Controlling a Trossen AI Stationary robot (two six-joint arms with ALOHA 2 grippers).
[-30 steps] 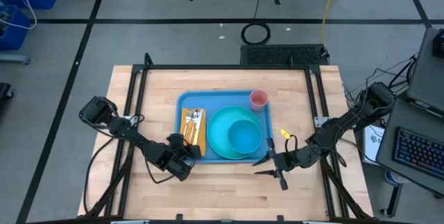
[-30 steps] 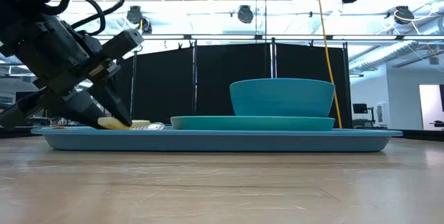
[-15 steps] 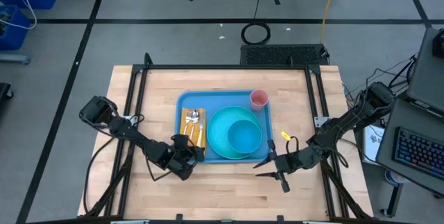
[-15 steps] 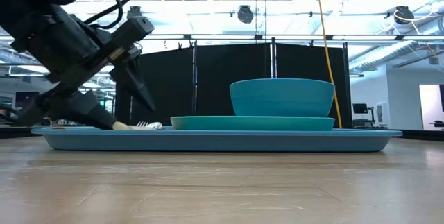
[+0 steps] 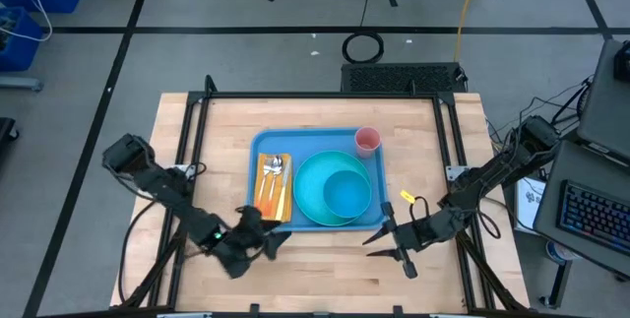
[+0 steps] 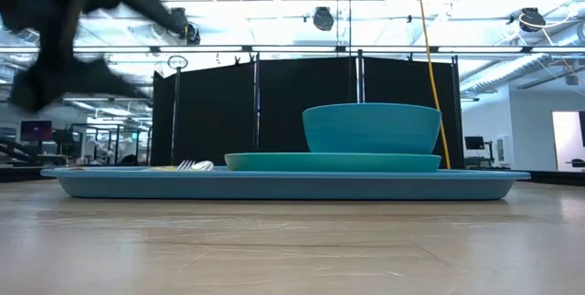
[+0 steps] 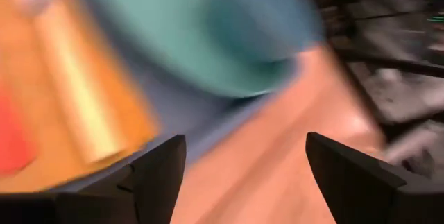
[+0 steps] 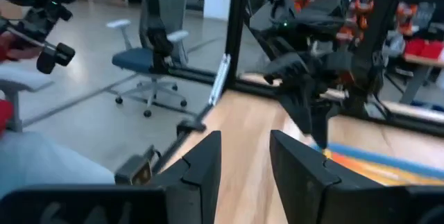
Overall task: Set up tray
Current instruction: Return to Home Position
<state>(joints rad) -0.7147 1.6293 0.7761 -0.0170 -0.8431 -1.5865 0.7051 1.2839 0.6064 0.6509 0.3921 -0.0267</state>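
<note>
The left pincer [image 5: 262,233] hung released over the counter [image 5: 325,279], just off the tray's near left corner. Its two dark fingers [image 7: 156,175] stood wide apart with nothing between them. In the left wrist view they framed that corner of the tray [image 7: 201,116] and bare wood beside it. The right pincer [image 5: 374,224] was also released and empty, its fingers [image 8: 201,161] parted by a narrower gap. It sat off the tray's near right corner, pointing across the counter towards the left arm [image 8: 312,92].

Between the two pincers lay the tray [image 5: 258,144], flat on the middle of the wooden counter. It was a large blue plastic rectangle with rounded corners and a low raised rim. From table height it showed as a long, shallow blue band [image 6: 274,185], wider than everything it carried.

Along its left side lay a yellow napkin [image 5: 264,198] with cutlery [image 5: 277,172] set lengthwise on it, metal heads towards the far edge. A round turquoise plate [image 5: 307,198] filled most of the remaining floor, and a turquoise bowl [image 5: 345,192] stood upright on it. A small pink cup [image 5: 367,140] stood in the far right corner, just beside the plate's rim.
</note>
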